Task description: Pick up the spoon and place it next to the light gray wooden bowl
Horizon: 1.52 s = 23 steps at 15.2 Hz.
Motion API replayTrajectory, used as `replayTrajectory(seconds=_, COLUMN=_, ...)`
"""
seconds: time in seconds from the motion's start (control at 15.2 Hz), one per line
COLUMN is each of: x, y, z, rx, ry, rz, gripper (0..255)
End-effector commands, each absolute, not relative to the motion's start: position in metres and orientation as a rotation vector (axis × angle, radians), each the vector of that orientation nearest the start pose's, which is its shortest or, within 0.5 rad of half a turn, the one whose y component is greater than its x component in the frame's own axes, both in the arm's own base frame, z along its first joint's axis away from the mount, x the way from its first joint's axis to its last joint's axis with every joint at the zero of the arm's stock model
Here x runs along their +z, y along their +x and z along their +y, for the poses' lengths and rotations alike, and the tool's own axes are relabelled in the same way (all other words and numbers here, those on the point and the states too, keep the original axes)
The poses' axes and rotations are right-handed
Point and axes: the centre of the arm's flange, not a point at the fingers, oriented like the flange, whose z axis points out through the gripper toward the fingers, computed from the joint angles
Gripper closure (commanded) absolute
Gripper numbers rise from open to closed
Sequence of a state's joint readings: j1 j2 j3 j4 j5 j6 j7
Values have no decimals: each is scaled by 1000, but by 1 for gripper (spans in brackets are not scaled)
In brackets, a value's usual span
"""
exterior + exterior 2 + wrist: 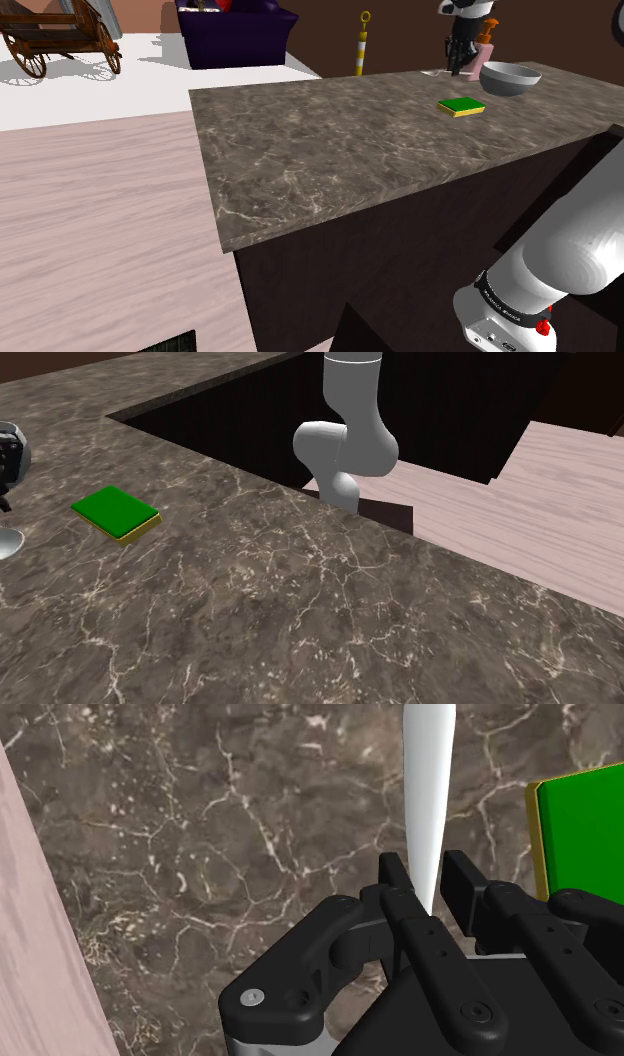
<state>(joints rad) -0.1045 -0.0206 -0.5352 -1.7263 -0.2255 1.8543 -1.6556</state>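
White spoon [428,794], long and smooth, sits between the two black fingers [395,876] in the wrist view. We see the fingers pressed close on its thin end, one on each side, so they are clamped on it. The wider part of the spoon points away from the fingers, over the dark brown stone table [200,834] with pale veins. We cannot tell if the far end touches the table. Just beside the fingers lies a flat green sponge [585,824] with a yellow bottom. It does not touch the spoon.

In the shoulder view the fingers are far off at the back of the table, at about 1 o'clock in the picture. The light grey round bowl [510,78] stands just beside them, at 3 o'clock from them. The sponge lies on the table at 8 o'clock from the bowl, near it but not touching. A small orange-pink bottle [487,40] stands at 11 o'clock from the bowl. The white arm [565,255] with dark joints comes in at 5 o'clock. A pale wooden floor [100,220] lies at 9 o'clock from the table. Far back we see a brown wooden cart [60,40], a dark purple sofa [235,30] and a yellow and white striped post [361,50].

In the second exterior view the sponge lies at 9 o'clock, and the arm rises at 12 o'clock.
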Motion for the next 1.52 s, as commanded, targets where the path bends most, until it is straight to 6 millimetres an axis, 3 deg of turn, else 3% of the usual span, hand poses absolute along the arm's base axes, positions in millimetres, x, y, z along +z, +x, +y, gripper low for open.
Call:
replayTrajectory(seconds=0.0, x=577, y=446, z=-357, rx=222, ry=-2891, rz=-1699, gripper=255)
replayTrajectory(seconds=0.66, x=526, y=446, z=-357, rx=222, ry=-2891, rz=-1699, gripper=255)
replayTrajectory(seconds=1.19, x=526, y=446, z=-357, rx=222, ry=-2891, rz=-1699, gripper=255)
replayTrajectory(seconds=1.25, x=526, y=446, z=-357, rx=222, ry=-2891, rz=-1699, gripper=0)
replayTrajectory(seconds=1.45, x=526, y=446, z=-357, rx=222, ry=-2891, rz=-1699, gripper=0)
